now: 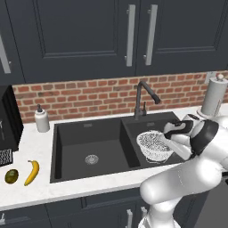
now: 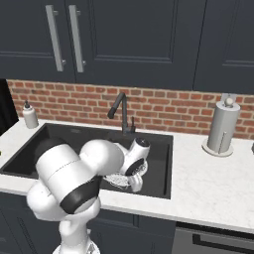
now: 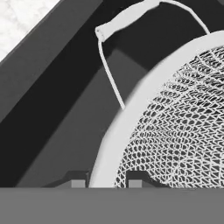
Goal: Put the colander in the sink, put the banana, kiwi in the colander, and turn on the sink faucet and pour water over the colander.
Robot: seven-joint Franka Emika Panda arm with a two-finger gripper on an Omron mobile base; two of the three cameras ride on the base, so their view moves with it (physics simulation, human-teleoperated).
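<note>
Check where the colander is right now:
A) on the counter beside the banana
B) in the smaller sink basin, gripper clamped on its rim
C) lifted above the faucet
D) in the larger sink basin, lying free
B: the colander sits in the smaller right-hand basin of the sink, and the hand view shows the gripper shut across its white rim, one fingertip on each side.

Dark cabinets (image 1: 84,31) above a red brick wall (image 1: 89,95), white counter (image 2: 213,183).
</note>
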